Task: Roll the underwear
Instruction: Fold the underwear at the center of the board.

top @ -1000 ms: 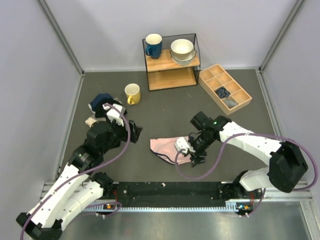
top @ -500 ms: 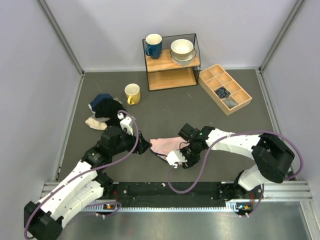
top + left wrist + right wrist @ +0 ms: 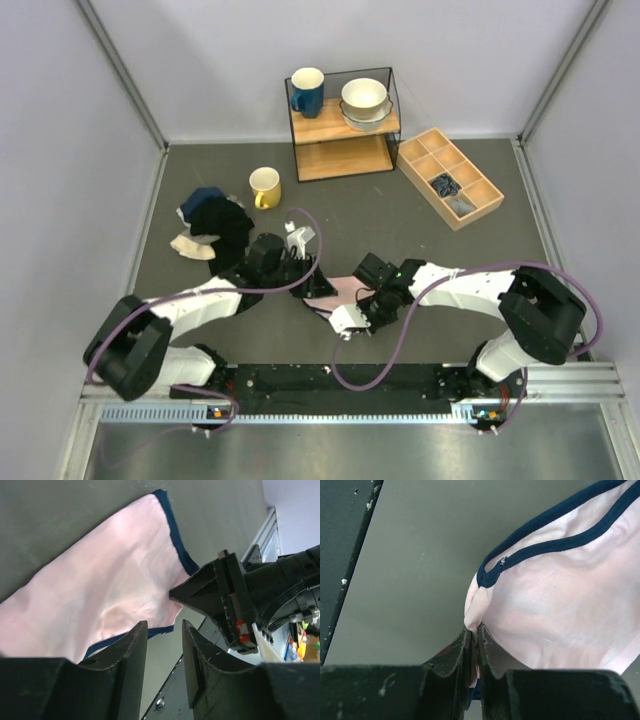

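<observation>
The underwear [image 3: 344, 288] lies near the table's front middle: light-pink briefs with navy edging, mostly hidden by both grippers in the top view. My right gripper [image 3: 363, 302] is at its near right edge. In the right wrist view that gripper [image 3: 474, 629] is shut on a small fold of the pink fabric [image 3: 555, 590]. My left gripper [image 3: 318, 286] has reached in from the left. In the left wrist view it [image 3: 164, 625] stands open by a narrow gap at the navy hem of the underwear [image 3: 110, 570], with bare table between its fingers. The right gripper's black fingers [image 3: 200, 592] show across the cloth.
A pile of dark garments [image 3: 215, 215] and a beige cloth [image 3: 190, 245] lie at the left. A yellow mug [image 3: 265, 187] stands behind them. At the back are a shelf [image 3: 345, 125] with a blue mug [image 3: 307, 92] and bowls [image 3: 364, 100], and a wooden divided tray [image 3: 450, 177].
My left arm has swung right from beside the dark pile to the underwear's left edge, its jaws narrowing. My right gripper has come down and closed on the fabric.
</observation>
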Robot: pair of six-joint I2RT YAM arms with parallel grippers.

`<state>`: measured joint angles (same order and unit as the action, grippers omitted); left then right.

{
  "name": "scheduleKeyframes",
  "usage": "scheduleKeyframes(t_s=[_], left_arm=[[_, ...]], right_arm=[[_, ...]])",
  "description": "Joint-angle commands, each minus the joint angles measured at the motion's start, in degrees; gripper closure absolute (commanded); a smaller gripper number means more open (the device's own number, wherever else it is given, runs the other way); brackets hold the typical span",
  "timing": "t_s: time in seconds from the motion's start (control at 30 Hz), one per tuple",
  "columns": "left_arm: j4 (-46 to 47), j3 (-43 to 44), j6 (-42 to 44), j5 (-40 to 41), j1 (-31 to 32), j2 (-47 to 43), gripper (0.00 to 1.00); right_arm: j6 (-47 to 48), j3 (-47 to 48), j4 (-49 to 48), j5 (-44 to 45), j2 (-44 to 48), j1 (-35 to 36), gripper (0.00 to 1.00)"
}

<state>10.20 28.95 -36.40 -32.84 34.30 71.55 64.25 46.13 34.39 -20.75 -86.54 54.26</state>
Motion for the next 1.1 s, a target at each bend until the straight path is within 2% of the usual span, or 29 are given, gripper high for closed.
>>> scheduleKeyframes(t_s=[0.0, 0.4, 0.7, 0.87, 1.07], left_arm=[[10.0, 4.9, -2.3, -3.1, 2.9, 5.5, 0.62], [14.8, 13.1, -3.7, -5.7, 8.6, 24.8, 0.75], [11.2, 14.4, -0.2, 0.5, 9.1, 35.0, 0.80], [11.9, 14.6, -0.1, 0.1, 9.1, 33.8, 0.79], [6.4, 16.1, 2.0, 3.7, 8.4, 23.0, 0.71]], right_arm=[[-1.9, -0.8, -0.7, 0.2, 1.0, 0.6, 0.93], [-3.8, 2.0, 3.0, -6.0, 4.2, -3.2, 0.94], [-4.5, 3.3, 4.7, -8.7, 6.0, -5.0, 0.94], [-5.7, 6.1, 6.2, -9.5, 6.7, -6.8, 0.94], [-6.8, 10.6, 8.8, -9.7, 4.9, -8.6, 0.95]])
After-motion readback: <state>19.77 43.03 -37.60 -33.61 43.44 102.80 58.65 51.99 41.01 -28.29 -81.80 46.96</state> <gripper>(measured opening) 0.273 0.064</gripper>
